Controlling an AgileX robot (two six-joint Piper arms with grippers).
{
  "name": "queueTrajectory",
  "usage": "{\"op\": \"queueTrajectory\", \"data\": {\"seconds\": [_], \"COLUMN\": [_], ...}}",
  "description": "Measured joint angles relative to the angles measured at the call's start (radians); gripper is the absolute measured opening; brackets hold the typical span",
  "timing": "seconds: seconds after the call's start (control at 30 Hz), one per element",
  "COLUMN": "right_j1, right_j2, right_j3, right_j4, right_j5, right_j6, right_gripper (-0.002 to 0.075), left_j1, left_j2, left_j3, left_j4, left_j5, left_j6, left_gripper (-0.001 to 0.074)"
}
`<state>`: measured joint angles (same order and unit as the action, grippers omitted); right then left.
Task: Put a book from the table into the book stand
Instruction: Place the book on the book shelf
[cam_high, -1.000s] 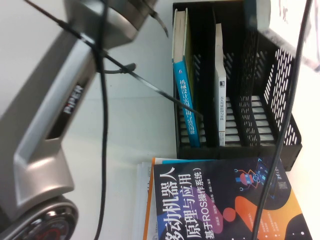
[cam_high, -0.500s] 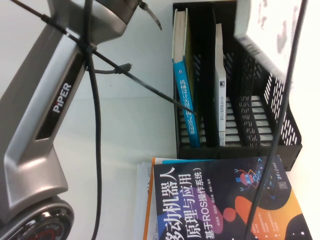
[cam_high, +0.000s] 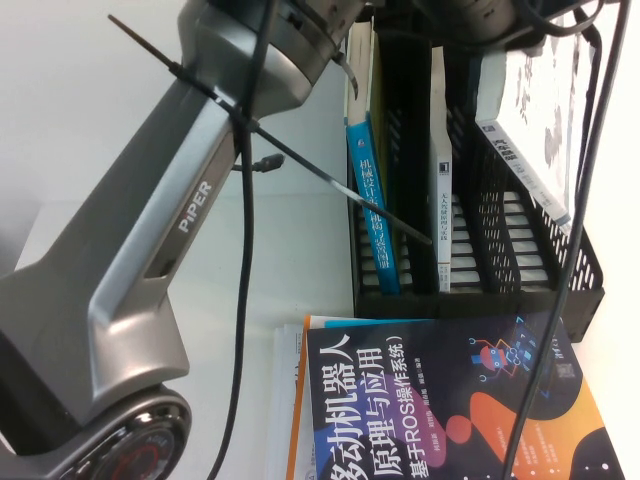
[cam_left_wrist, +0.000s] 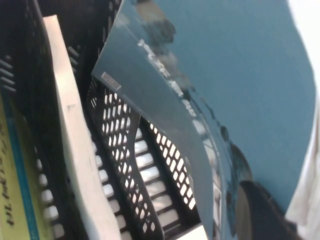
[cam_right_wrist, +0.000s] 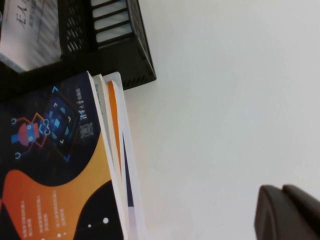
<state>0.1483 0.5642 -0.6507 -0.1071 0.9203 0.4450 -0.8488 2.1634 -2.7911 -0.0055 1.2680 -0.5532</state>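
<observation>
My left gripper (cam_left_wrist: 246, 202) is shut on the book. One finger (cam_left_wrist: 262, 212) presses on its dark teal back cover (cam_left_wrist: 240, 75). In the high view the book's white front cover (cam_high: 545, 105) hangs tilted over the rightmost slot of the black book stand (cam_high: 585, 285), with its lower edge still above the slot walls. In the left wrist view the book's edge sits just above the stand's perforated divider (cam_left_wrist: 125, 145). My right gripper (cam_right_wrist: 290, 215) is shut and empty, well above the white table (cam_right_wrist: 225, 90), to the right of the stand.
A blue-spined book (cam_high: 368, 200) stands in the stand's left slot and a thin white one (cam_high: 440, 190) in the middle slot. A dark book with orange graphics (cam_high: 440, 400) lies on a stack in front of the stand. My left arm (cam_high: 150, 260) and its cables cross the view.
My left arm has swung right and carried the book leftward and down, from beyond the stand's right side to over its rightmost slot.
</observation>
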Motion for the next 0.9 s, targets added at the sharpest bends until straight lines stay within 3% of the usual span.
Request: {"op": "queueTrajectory", "data": {"seconds": [0.2, 0.5, 0.67, 0.9], "right_j1": [0.000, 0.000, 0.000, 0.000], "right_j2": [0.000, 0.000, 0.000, 0.000], "right_j3": [0.000, 0.000, 0.000, 0.000], "right_j4": [0.000, 0.000, 0.000, 0.000], "right_j5": [0.000, 0.002, 0.008, 0.008], "right_j6": [0.000, -0.023, -0.025, -0.025], "right_gripper": [-0.0003, -0.0003, -0.0003, -0.0003], "left_j1": [0.000, 0.000, 0.000, 0.000], "left_j2": [0.011, -0.010, -0.027, -0.028], "left_j3": [0.000, 0.000, 0.000, 0.000], "left_j4": [-0.022, -0.130, -0.113, -0.016], "left_j5": [-0.017, -0.181, -0.166, -0.003], "left_j6": [-0.036, -0.055, -0.055, -0.055], "left_gripper": [0.0117, 0.0117, 0.0117, 0.0117]}}
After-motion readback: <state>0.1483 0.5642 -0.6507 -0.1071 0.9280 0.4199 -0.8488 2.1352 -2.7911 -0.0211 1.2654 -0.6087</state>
